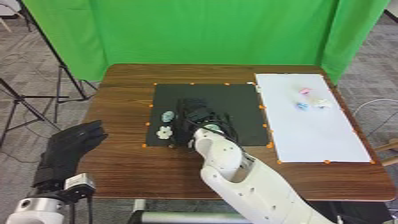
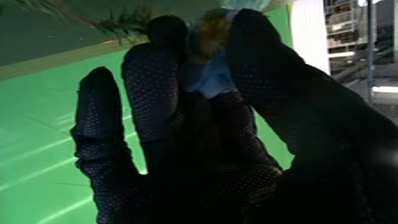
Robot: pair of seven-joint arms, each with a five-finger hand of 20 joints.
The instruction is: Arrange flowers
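My right hand point(image 1: 197, 114) is over the black mat point(image 1: 242, 100). In the right wrist view, the thumb and fingers of my right hand point(image 2: 200, 165) pinch a pale blue flower with a yellow-orange part point(image 2: 211, 75). A green needle-like sprig point(image 2: 124, 22) is beyond the fingertips. Left of that hand on the mat lie a pale blue flower point(image 1: 168, 116) and a white flower point(image 1: 164, 132). The white sheet point(image 1: 311, 137) holds a pink flower point(image 1: 305, 91), a blue one point(image 1: 302, 106) and a whitish one point(image 1: 322, 103). My left hand point(image 1: 73, 145) is nearly closed at the table's left edge.
The brown table point(image 1: 124, 172) has small orange markers around the mat and sheet. A green backdrop point(image 1: 204, 32) hangs behind it. Black stand legs point(image 1: 60, 75) rise at the left, outside the table.
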